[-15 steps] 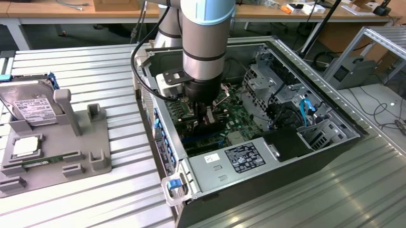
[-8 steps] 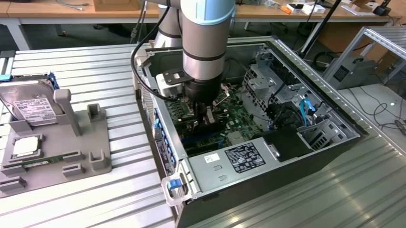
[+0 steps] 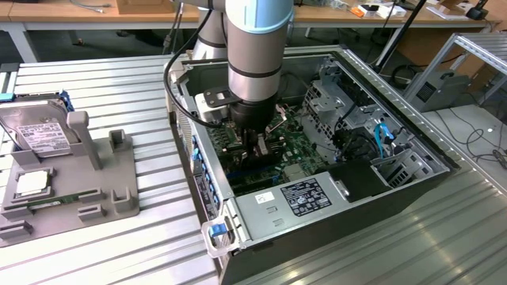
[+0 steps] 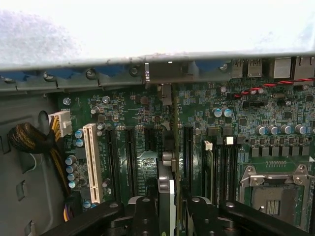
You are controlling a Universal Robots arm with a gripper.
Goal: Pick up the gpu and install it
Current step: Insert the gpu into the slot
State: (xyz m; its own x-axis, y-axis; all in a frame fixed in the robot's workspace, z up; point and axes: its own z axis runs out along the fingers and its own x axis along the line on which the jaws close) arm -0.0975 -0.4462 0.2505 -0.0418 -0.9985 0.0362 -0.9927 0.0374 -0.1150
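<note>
My gripper [image 4: 170,219] is shut on the gpu [image 4: 166,164], a thin card seen edge-on between the two dark fingers [image 4: 143,216]. The card stands upright over the green motherboard [image 4: 147,118], in line with the black expansion slots [image 4: 130,152] beside the white slot [image 4: 91,162]. Its far end reaches toward the case's rear wall. Whether its edge touches a slot I cannot tell. In the exterior view the arm reaches straight down into the open computer case [image 3: 412,172], with the gripper [image 3: 257,148] low over the board.
A CPU socket [image 4: 270,191] lies beside the slots and a cable bundle [image 4: 29,137] on the other side. The power supply [image 3: 305,199] and drive cage [image 3: 341,101] crowd the case. On the exterior view's left, a grey fixture [image 3: 95,178] holds a hard drive [image 3: 35,130].
</note>
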